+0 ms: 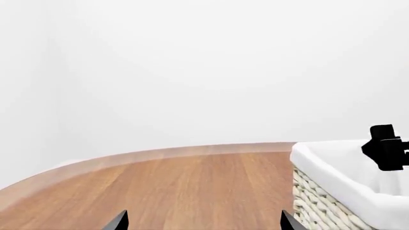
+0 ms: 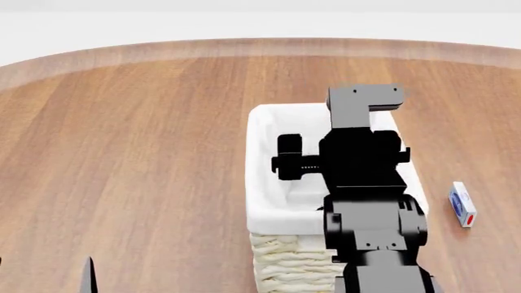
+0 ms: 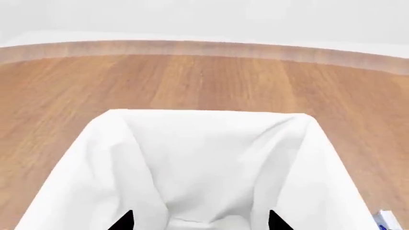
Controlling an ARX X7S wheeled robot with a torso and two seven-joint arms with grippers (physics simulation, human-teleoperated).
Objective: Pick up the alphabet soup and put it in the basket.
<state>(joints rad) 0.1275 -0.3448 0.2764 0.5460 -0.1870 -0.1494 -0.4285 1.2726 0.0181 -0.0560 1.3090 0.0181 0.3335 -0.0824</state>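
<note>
The right arm reaches out directly over the basket (image 2: 265, 183), with the right hand (image 3: 199, 221) above the open mouth. In the right wrist view the two dark fingertips (image 3: 122, 221) stand apart, and nothing shows between them. The hand reads as released and empty.

The alphabet soup is not visible in any view. It may lie inside the basket under the arm, or elsewhere out of frame; the pictures do not settle this. On the evidence, my judgement is that the placing step is at or just past the drop. The next move calls for lifting the right arm straight up, clear of the liner, without catching the rim, then confirming the can rests inside.

The left hand (image 1: 203, 223) sits low beside the basket, over bare desk (image 2: 146, 134). Only its two fingertips show at the frame edge, set well apart with nothing between them, so it too reads as released.

Materials: the basket is a tall rectangular body of cream woven wicker, coarse and ribbed, with a smooth white cloth liner folded over the rim and creased into soft folds at the corners. The desk is warm brown wood with long straight grain and a paler curved edge. A small box (image 2: 462, 203), white with blue and a red mark, lies flat on the desk near the basket on the robot's right side.
</note>
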